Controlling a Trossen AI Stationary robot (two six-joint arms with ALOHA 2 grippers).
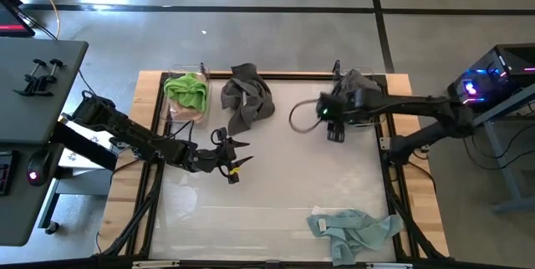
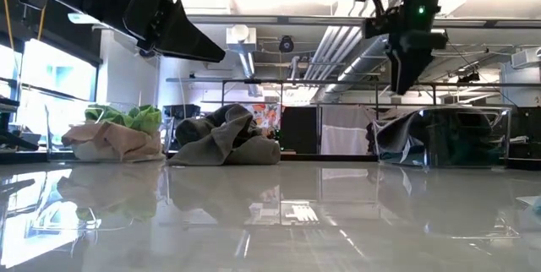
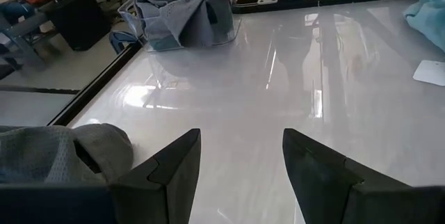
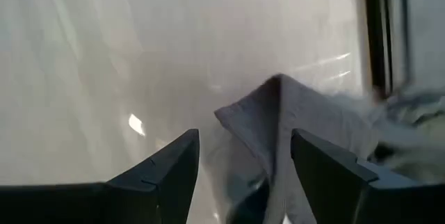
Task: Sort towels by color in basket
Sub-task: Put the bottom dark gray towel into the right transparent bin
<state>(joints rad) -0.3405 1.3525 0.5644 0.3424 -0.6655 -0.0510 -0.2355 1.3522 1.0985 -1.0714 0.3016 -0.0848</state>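
Observation:
A clear basket (image 1: 185,93) at the far left holds a lime green towel (image 1: 187,90) on top of a cream or pinkish cloth (image 2: 110,141). A dark grey towel (image 1: 247,98) lies crumpled on the table beside it. Another clear basket (image 1: 361,93) at the far right holds a second dark grey towel (image 3: 177,12), with a corner (image 4: 278,123) hanging out. A pale mint towel (image 1: 353,230) lies at the near edge. My left gripper (image 1: 231,159) hovers open, mid-table. My right gripper (image 1: 336,129) hangs open above the table next to the right basket.
The white tabletop (image 1: 284,177) has a dark frame and wooden border around it. Bare surface lies between the two grippers and the mint towel. Both grippers are raised well above the table in the low view. A white patch (image 3: 431,72) lies on the table near the mint towel.

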